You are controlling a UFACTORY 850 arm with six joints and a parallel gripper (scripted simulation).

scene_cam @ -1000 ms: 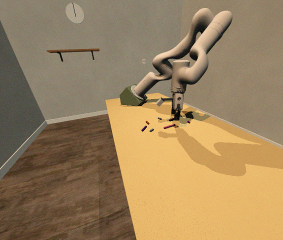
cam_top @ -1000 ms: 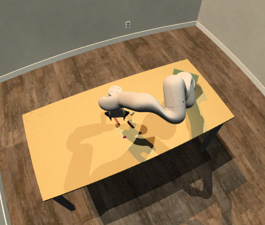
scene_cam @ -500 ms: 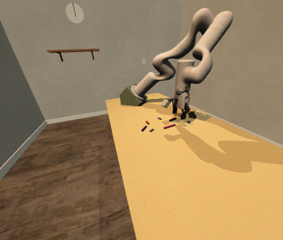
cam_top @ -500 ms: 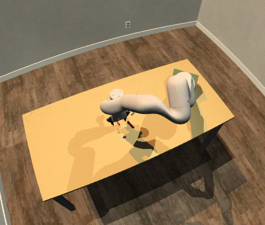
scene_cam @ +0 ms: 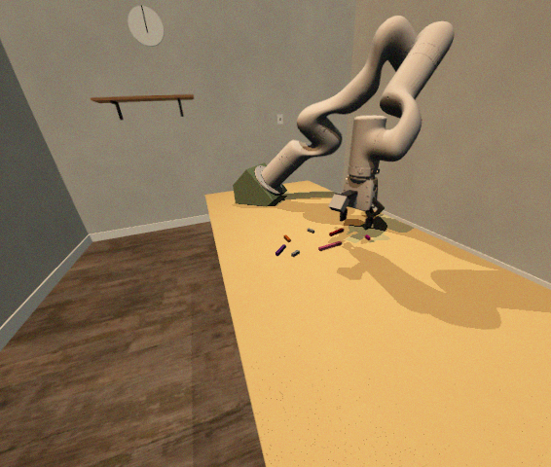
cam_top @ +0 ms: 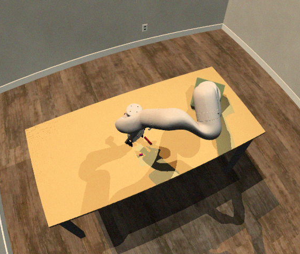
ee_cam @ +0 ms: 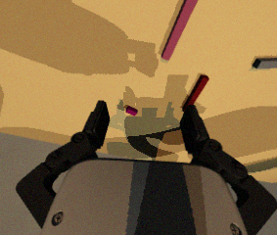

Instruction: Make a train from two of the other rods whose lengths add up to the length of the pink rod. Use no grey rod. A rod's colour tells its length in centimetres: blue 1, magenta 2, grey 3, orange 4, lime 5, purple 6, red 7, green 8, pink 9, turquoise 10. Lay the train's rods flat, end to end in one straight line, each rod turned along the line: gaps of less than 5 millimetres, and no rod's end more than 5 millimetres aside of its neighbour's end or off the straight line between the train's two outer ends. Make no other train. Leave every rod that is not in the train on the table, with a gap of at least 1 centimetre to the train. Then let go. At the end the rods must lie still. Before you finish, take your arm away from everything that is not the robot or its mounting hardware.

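My gripper (ee_cam: 145, 112) is open and empty, low over the table; it also shows in the exterior view (scene_cam: 361, 217) and the top view (cam_top: 129, 142). The short magenta rod (ee_cam: 131, 111) lies flat on the table just ahead of the fingers, nearer the left one, and shows in the exterior view (scene_cam: 367, 236) and the top view (cam_top: 140, 154). The red rod (ee_cam: 196, 90) (scene_cam: 336, 232) (cam_top: 148, 140) lies beyond the right fingertip. The long pink rod (ee_cam: 179, 29) (scene_cam: 329, 245) lies farther off. All three lie apart from one another.
A grey rod (ee_cam: 267, 62) (scene_cam: 311, 231) lies to the right of the pink one. An orange rod (scene_cam: 286, 237), a purple rod (scene_cam: 279, 249) and a second grey rod (scene_cam: 295, 253) lie towards the table's left edge. The arm's green base (scene_cam: 253, 188) stands at the far end.
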